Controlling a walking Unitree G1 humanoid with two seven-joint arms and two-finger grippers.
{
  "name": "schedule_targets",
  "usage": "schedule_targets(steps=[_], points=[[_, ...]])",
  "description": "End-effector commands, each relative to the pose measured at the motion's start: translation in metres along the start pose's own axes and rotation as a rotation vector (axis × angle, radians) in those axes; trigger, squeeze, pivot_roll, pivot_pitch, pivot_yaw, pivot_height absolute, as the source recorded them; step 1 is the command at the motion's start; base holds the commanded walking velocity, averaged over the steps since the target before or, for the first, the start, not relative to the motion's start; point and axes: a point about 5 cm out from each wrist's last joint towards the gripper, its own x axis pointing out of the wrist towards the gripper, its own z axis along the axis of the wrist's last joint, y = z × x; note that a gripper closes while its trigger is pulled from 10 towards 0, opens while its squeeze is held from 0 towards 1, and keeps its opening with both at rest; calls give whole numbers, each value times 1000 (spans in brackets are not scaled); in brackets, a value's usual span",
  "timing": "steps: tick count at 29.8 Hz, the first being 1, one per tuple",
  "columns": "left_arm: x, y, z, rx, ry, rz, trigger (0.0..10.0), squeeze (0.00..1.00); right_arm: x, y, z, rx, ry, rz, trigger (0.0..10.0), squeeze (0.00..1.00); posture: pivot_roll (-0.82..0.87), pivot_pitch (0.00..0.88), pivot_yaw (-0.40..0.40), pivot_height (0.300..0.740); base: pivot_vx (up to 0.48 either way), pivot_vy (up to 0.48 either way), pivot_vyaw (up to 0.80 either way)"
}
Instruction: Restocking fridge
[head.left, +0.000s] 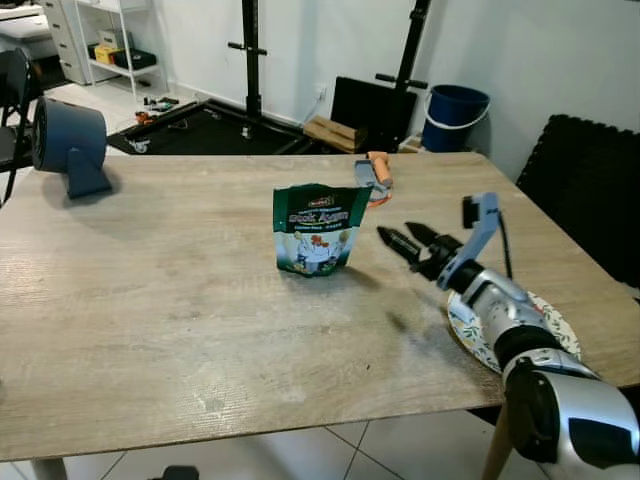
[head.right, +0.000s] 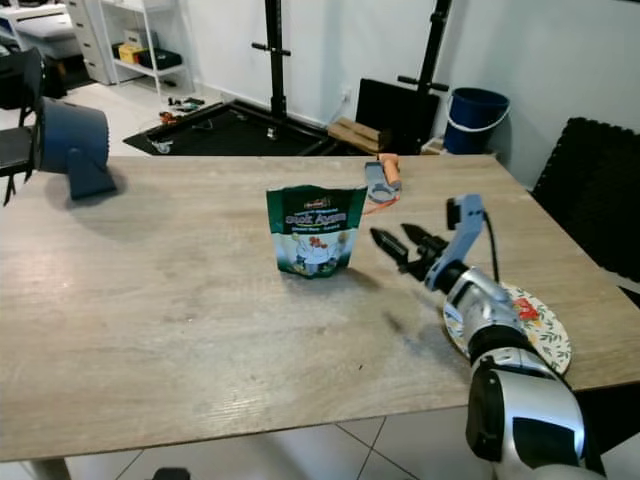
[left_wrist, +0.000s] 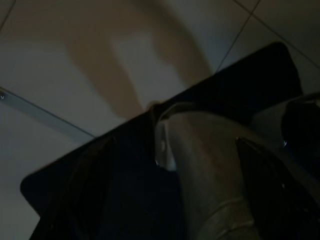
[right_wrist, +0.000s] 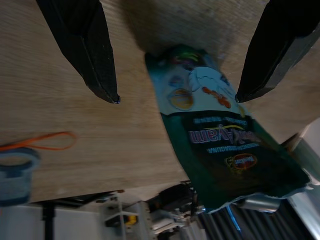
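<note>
A green snack pouch (head.left: 317, 229) stands upright in the middle of the wooden table (head.left: 150, 290). My right gripper (head.left: 403, 236) hovers just above the table a short way to the right of the pouch, pointing at it, fingers open and empty. In the right wrist view the pouch (right_wrist: 220, 135) lies ahead between the two black fingers (right_wrist: 85, 45), apart from both. The left arm is moving below the table in a dark view.
A patterned plate (head.left: 555, 335) lies under my right forearm near the table's right edge. A grey and orange tool (head.left: 374, 176) sits behind the pouch. A blue fan (head.left: 68, 143) stands at the far left. A blue bucket (head.left: 456, 115) and black stands are beyond the table.
</note>
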Motion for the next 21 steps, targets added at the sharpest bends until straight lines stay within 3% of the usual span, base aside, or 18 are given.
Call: schedule_targets(steps=[1, 11, 15, 21], points=[[-11, 9, -29, -9, 105, 16, 10000, 0, 1, 2, 0, 26, -11, 28, 10000, 0, 48, 127, -57, 740, 0, 0, 0], [-16, 18, -28, -30, 53, 31, 10000, 0, 7, 6, -1, 32, -18, 35, 10000, 0, 91, 173, -51, 740, 0, 0, 0], [-25, 25, -40, -12, 57, 22, 10000, 0, 15, 10, 6, -51, -13, 26, 10000, 0, 110, 228, -35, 740, 0, 0, 0], [-29, 33, -36, -4, 24, 42, 10000, 0, 21, 14, 17, -122, -36, 38, 10000, 0, 125, 253, -34, 740, 0, 0, 0]])
